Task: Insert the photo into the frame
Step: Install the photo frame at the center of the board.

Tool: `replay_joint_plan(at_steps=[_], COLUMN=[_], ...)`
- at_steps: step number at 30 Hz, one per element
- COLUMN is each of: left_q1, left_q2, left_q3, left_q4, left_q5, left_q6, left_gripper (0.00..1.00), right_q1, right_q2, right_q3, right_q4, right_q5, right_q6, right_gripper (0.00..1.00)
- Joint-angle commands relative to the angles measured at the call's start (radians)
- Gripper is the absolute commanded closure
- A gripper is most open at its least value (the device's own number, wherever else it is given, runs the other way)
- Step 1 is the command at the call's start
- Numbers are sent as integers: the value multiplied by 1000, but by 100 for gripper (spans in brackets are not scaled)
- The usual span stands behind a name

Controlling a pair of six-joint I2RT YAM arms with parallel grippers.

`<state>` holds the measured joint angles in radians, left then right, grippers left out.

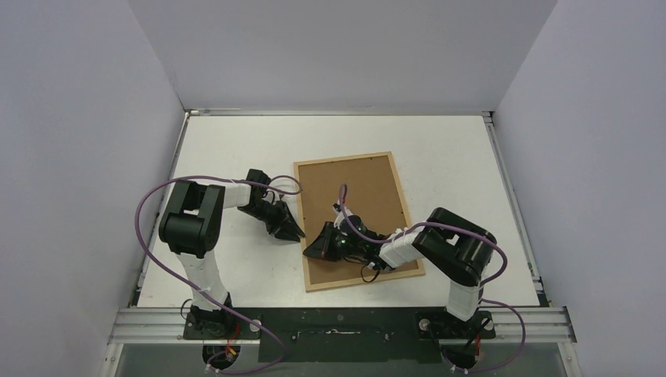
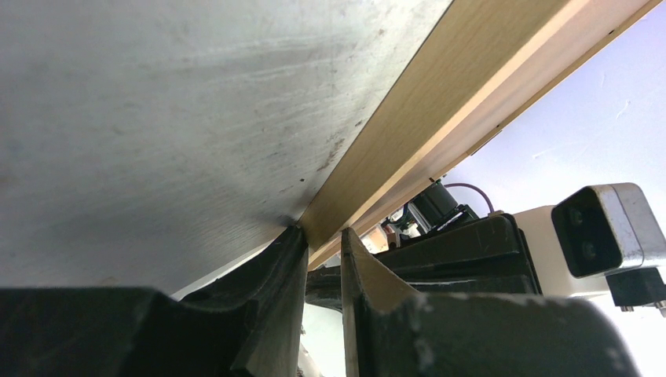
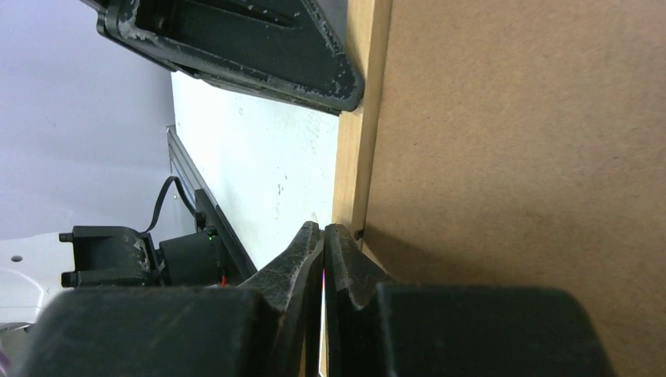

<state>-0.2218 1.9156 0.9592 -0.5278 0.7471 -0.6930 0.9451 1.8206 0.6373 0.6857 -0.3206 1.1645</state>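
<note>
The frame (image 1: 342,159) is lying face down near the middle of the desk (image 1: 236,141), slightly toward the right edge and turned a little askew. It is holding a plain brown backing board (image 1: 353,192) inside its light-wood rim. The left pincer (image 1: 297,232) is reaching in low from the left edge of the desk and pointing at the frame's left rim. In the left wrist view its fingers (image 2: 292,243) are standing narrowly apart right at the wood (image 2: 408,110), and I cannot tell whether they are pinching it. The right pincer (image 1: 308,251) is leaning over the frame's near left corner, clenched on the wooden rim. Its tips (image 3: 323,226) are gripping where the rim (image 3: 357,157) is meeting the board (image 3: 510,173).
</note>
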Motion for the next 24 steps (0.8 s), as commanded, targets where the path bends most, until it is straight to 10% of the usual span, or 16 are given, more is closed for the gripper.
replay_joint_plan(at_steps=[1,24], left_q1=[-25,-24], left_q2=[108,108], left_q3=[-68,-68], left_q4=[11,12], left_q5=[-345,-344], left_q6=[41,39], left_gripper=[81,81], right_q1=[13,-3], right_q2=[-60,-14], right_q3=[-6,1], right_q4=[58,-36], right_q5=[-8,18], right_q6=[-20,-4], right_gripper=[99,100])
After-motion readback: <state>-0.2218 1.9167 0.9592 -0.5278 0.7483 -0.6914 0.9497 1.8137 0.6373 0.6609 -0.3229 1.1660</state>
